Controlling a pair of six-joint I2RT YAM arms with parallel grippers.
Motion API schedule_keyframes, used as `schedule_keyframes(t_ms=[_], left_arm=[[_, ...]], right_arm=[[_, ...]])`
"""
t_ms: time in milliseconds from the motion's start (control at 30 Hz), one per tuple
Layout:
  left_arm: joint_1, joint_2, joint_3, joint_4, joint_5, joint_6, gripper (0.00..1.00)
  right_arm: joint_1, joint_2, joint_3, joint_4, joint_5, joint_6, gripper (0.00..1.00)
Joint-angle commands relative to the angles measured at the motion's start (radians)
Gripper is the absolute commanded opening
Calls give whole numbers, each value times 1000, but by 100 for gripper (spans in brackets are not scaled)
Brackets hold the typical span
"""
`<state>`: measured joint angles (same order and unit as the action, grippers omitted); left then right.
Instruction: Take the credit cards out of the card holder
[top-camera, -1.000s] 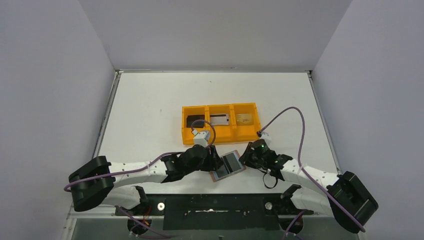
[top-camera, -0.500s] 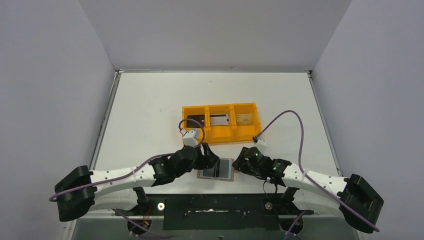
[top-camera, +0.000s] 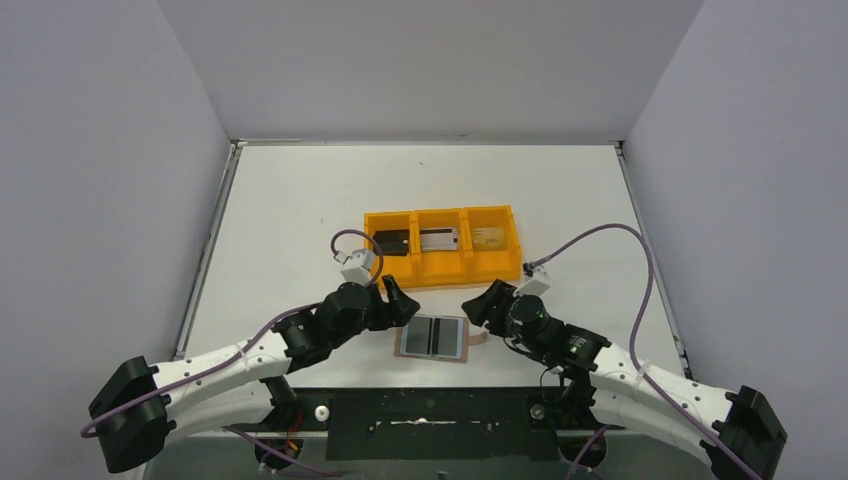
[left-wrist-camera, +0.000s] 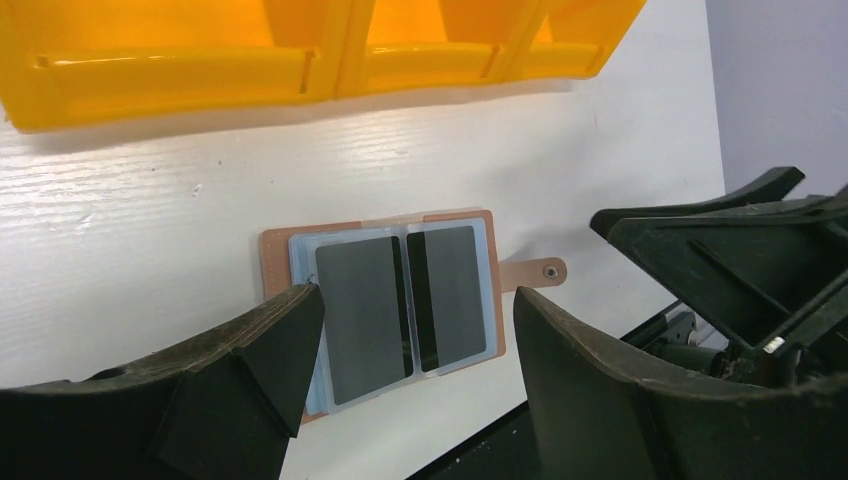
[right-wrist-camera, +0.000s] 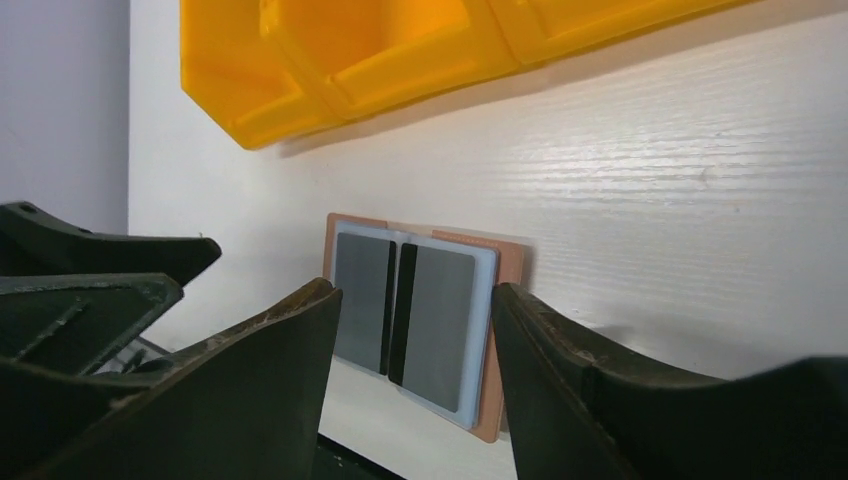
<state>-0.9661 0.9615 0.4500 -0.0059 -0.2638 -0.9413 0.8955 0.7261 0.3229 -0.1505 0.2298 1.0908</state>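
Note:
The brown card holder (top-camera: 433, 338) lies open and flat on the white table near the front edge, its snap tab (left-wrist-camera: 535, 272) pointing right. Its two grey-blue panels show dark grey faces (left-wrist-camera: 400, 300) (right-wrist-camera: 415, 310). My left gripper (top-camera: 400, 305) is open and empty, just up and left of it. My right gripper (top-camera: 478, 308) is open and empty, just up and right of it. Neither touches it. A black card (top-camera: 392, 242), a silvery grey card (top-camera: 438, 239) and a gold-tan card (top-camera: 487, 237) each lie in a compartment of the orange tray (top-camera: 440, 278).
The orange three-compartment tray stands just beyond the card holder, and its near wall shows in both wrist views (left-wrist-camera: 180, 70) (right-wrist-camera: 350, 70). The table's black front edge (top-camera: 430, 395) runs close in front of the holder. Grey walls enclose the table on three sides.
The card holder went from tilted between the grippers to lying flat and square. Both grippers have drawn back from its sides, the left one to the left, the right one up.

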Motion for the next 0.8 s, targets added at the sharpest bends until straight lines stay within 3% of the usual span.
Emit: schedule_keyframes(t_ms=[0, 233, 767], left_arm=[[4, 22, 56, 47, 51, 36, 70], [6, 100, 83, 76, 101, 34, 69], [12, 251, 124, 142, 219, 55, 67]], right_arm=[[-9, 134, 29, 163, -111, -65, 54], [-8, 382, 81, 199, -184, -39, 36], [11, 580, 58, 75, -94, -6, 7]])
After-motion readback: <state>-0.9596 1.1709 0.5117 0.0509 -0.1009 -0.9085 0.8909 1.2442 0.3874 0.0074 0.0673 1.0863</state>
